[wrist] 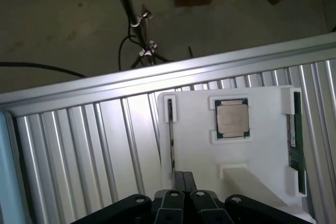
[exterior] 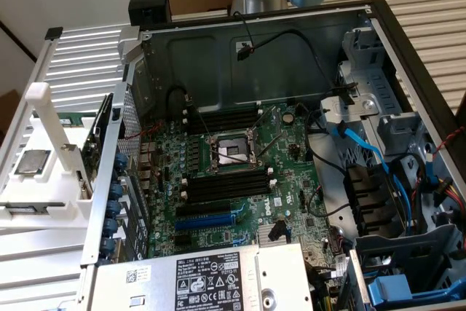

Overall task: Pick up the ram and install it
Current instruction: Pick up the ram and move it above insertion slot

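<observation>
With the hand (wrist: 184, 176) shut, empty, above the white holder (wrist: 197, 129) and the ram (wrist: 295, 148) clipped along its edge near the processor chip (wrist: 231, 118): best to open wide, centre lengthwise, descend square.

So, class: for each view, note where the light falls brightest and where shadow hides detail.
Exterior view: the white tray is brightly lit, while the motherboard sits shaded inside the case. Wrist view: the ribbed metal surface carries streaks of glare, and the floor beyond lies dark.
</observation>
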`<state>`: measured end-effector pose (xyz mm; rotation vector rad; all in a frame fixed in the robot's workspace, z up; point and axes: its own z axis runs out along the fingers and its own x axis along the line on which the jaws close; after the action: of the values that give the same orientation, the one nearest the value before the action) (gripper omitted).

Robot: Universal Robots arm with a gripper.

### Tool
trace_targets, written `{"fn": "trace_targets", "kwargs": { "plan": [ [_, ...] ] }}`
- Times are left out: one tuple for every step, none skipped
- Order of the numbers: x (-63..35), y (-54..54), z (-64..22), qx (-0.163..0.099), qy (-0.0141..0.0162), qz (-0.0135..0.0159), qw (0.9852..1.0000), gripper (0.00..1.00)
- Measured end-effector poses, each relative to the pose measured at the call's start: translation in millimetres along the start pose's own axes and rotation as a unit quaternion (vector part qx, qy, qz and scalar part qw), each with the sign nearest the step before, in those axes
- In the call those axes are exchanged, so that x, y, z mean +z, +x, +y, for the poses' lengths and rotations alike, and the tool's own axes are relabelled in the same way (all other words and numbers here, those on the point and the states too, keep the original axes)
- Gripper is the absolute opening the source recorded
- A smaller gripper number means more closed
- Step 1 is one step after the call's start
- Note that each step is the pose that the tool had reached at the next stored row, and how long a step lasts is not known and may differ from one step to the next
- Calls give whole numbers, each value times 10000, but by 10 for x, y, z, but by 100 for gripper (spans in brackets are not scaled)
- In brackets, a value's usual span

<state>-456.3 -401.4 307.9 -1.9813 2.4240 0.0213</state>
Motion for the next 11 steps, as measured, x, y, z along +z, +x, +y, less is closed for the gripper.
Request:
{"fn": "trace_targets", "kwargs": {
  "plan": [
    [18, -4, -22, -4, -1, 0, 10000, 10],
    [37, -8, -42, -8, -1, 0, 10000, 10],
    [56, -10, -54, -11, 0, -1, 10000, 10],
    [76, -11, -59, -14, 1, -1, 10000, 10],
    [92, -11, -59, -16, 0, 0, 10000, 10],
    [128, -10, -60, -22, -1, 0, 10000, 10],
    [148, -10, -60, -26, -1, 0, 10000, 10],
    [165, -9, -60, -29, -1, 0, 10000, 10],
    [183, -9, -60, -33, -1, 0, 10000, 10],
    [201, -9, -60, -36, -1, 0, 10000, 10],
    [220, -9, -60, -40, 0, 0, 10000, 10]
  ]
}}
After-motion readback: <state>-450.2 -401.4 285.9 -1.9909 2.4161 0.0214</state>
